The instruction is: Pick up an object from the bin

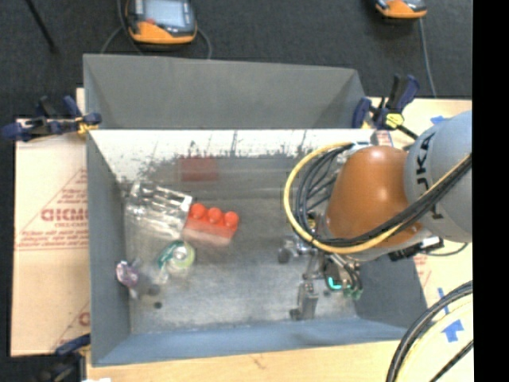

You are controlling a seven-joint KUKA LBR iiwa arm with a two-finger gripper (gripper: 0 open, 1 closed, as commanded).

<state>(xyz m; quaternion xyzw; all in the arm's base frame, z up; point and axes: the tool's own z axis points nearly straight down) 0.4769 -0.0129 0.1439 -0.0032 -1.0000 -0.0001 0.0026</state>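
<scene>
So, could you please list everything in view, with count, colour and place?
grey metal bin: one, grey, middle of view
crumpled clear plastic packaging: one, transparent, left on bin floor
orange plastic block with three round studs: one, orange, right beside the packaging
small green-and-white piece: one, below the packaging
small purple piece: one, near left wall
orange-and-black devices: two, on dark floor beyond bin
arm with orange cover: one, reaching in from right
gripper: one, metallic, low at bin's right

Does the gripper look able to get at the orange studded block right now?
Probably yes: the orange block lies uncovered beside clear packaging, with bare bin floor between it and the gripper.
</scene>
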